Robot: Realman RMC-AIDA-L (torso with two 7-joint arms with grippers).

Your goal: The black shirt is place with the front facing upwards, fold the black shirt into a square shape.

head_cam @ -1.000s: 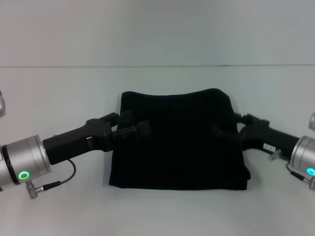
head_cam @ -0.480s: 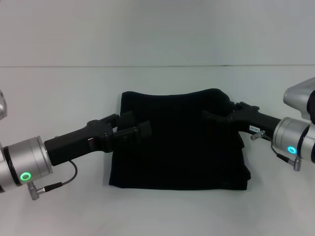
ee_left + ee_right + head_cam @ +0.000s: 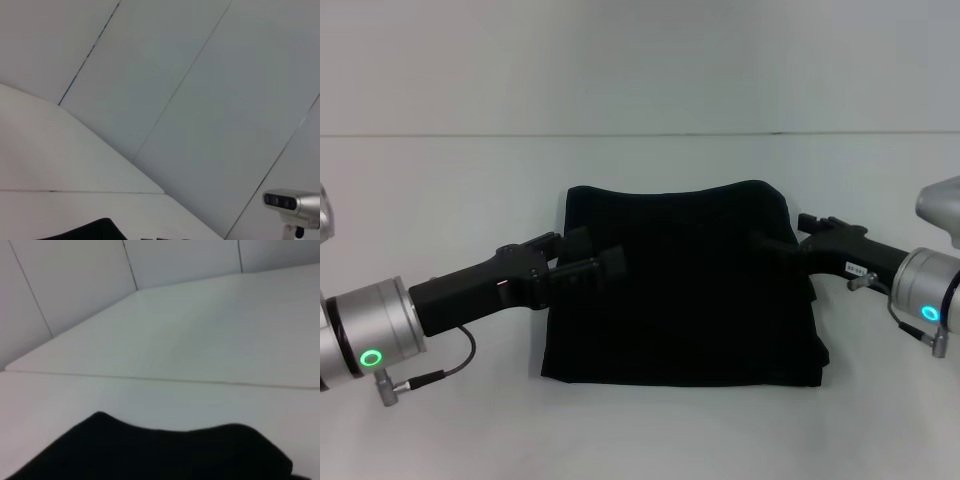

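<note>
I see the black shirt (image 3: 682,285) lying folded into a rough rectangle in the middle of the white bench (image 3: 440,200), its far edge bulging upward a little. No lettering or label shows on it.

From the head camera, my left hand (image 3: 595,260) sits over the shirt's left edge, fingers (image 3: 612,262) parted with a gap between them, gripping nothing that I can make out. My right hand (image 3: 767,243) reaches in at the shirt's right edge, near the far corner. Its black tip merges with the black cloth, but it is parted, not closed or pinching fabric.

The left wrist camera mostly looks past the shirt at pale wall panels and the bench; only a dark sliver of the shirt (image 3: 85,231) enters at the frame edge, and a grey camera unit (image 3: 292,202) stands off at one side. The right wrist camera shows the shirt's curved far edge (image 3: 165,452) against the bench, cut off by the frame. Neither wrist camera shows its own fingers.
</note>
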